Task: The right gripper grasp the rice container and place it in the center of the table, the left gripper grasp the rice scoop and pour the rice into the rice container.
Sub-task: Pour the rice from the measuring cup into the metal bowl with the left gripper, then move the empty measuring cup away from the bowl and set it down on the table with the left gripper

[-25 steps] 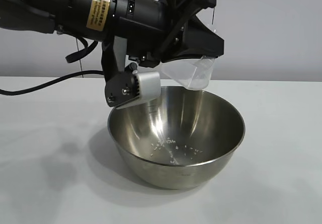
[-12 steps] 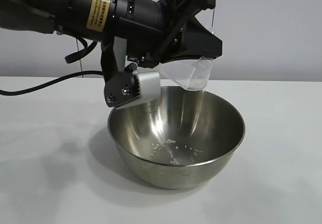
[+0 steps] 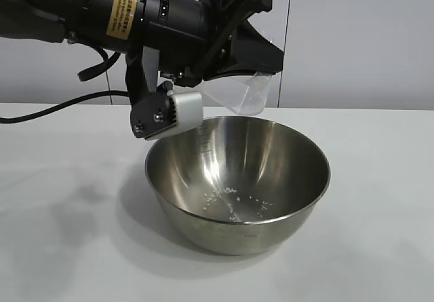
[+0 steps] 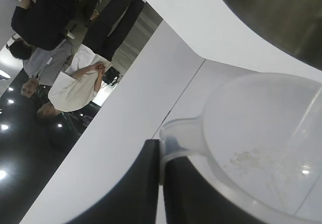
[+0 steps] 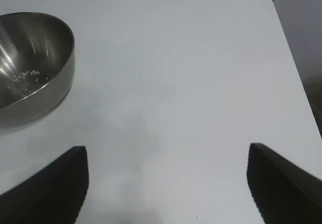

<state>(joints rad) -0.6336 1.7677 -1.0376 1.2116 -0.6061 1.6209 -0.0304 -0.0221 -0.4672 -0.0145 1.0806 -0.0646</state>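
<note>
Left claw (image 3: pixel 261 68) clamped tight on the rice scoop (image 3: pixel 242 94) — held above the far rim of the rice container (image 3: pixel 237 180), tipped on its side, mouth toward the lower left of the exterior view. Scoop is clear of the rim, not touching it. In the left wrist view the scoop's (image 4: pixel 261 138) handle tab is pinched between the black fingers (image 4: pixel 141 183), inside looks almost empty, just a faint dusting on the wall. Rice container sits upright on the white desk (image 3: pixel 61 200), roughly centre, a few grains of rice (image 3: pixel 234 201) scattered on its bottom. Right claw (image 5: pixel 166 183) — fingers spread wide, holding nothing, hanging over bare desk (image 5: pixel 176 83) well apart from the rice container (image 5: pixel 30 65), which shows off to one side in the right wrist view with rice (image 5: pixel 25 76) inside. People in the background of the left wrist view.
</note>
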